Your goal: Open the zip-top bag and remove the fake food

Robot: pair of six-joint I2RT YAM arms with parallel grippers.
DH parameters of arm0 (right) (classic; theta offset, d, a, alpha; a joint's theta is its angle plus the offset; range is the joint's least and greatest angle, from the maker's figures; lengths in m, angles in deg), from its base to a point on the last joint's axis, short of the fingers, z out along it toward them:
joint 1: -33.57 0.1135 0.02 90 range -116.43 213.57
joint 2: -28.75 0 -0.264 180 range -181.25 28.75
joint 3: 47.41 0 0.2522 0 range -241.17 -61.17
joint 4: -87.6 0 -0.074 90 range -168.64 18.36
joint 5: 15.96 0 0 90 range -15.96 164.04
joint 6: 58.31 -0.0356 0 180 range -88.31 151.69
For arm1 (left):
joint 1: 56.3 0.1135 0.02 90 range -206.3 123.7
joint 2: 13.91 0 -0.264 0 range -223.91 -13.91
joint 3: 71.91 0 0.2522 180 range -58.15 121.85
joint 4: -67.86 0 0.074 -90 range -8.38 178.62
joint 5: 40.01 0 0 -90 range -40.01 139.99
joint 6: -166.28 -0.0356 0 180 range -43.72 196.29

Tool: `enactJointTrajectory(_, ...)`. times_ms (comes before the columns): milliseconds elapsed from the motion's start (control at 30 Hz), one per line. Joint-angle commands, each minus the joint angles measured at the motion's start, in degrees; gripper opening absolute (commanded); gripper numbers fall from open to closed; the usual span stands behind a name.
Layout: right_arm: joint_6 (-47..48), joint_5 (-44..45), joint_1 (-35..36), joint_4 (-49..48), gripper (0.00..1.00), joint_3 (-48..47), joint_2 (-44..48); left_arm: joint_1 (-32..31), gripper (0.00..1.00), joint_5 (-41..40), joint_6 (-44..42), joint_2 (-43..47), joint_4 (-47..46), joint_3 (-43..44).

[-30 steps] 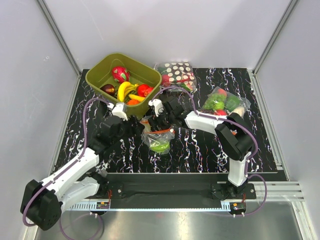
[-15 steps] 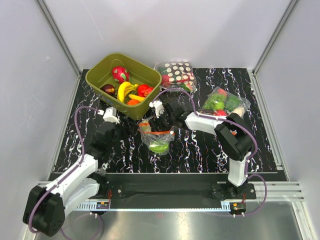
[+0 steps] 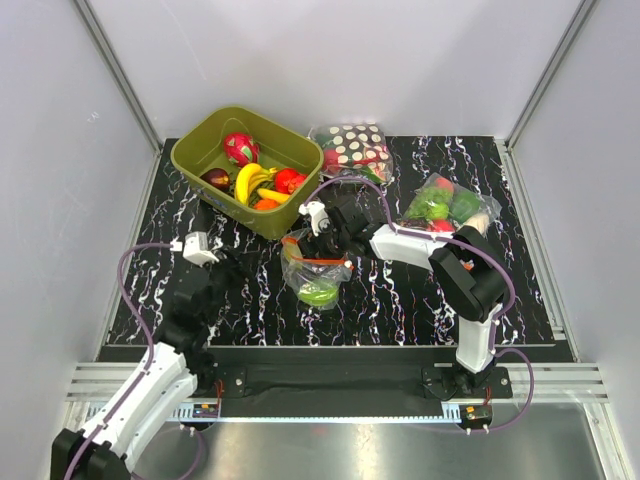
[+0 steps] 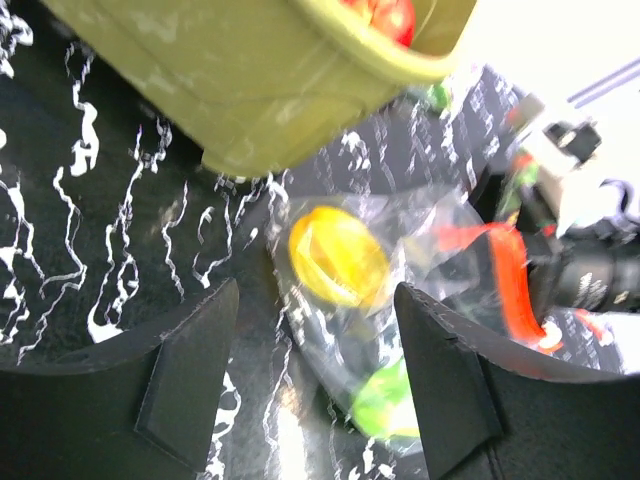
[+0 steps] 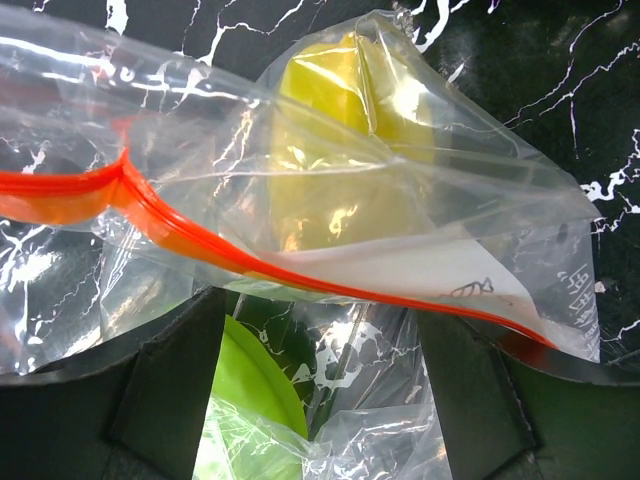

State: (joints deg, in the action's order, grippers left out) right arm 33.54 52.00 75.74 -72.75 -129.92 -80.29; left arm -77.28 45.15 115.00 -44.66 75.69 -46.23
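Right wrist: right jaws spread astride bag [image 5: 400, 200], left jaws spread, empty; reckoned strip [image 5: 200, 245] needed pinching first.

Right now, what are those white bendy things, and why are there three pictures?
They are two robot arms. The big picture looks down from above; the other two come from a small camera on each wrist. On the black marbled table sit an olive-green plastic tub of toy fruit, a clear crinkly bag with an orange zip strip holding a yellow toy piece and a green toy piece, and two other clear filled bags. The right tool is at that bag's mouth, fingers apart. The left tool is open, holding nothing.
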Motion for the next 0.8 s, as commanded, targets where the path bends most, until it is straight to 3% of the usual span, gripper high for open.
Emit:
enactJointTrajectory(0,-0.2,0.9,0.6,-0.4,0.83,-0.5,3.0,0.4,0.69,-2.8,0.6,-0.3,-2.4,1.9)
enactJointTrajectory(267,-1.4,1.4,0.5,-1.8,0.83,0.1,4.1,0.5,0.69,11.5,1.4,-27.2,-12.8,9.3)
enactJointTrajectory(367,-1.5,1.4,0.6,-2.6,0.83,0.5,4.8,0.4,0.70,14.8,2.4,-32.9,-20.0,10.4)
enactJointTrajectory(767,-2.9,1.0,0.6,-4.5,0.83,-0.2,3.5,0.5,0.67,19.5,4.2,-47.5,-23.0,15.1)
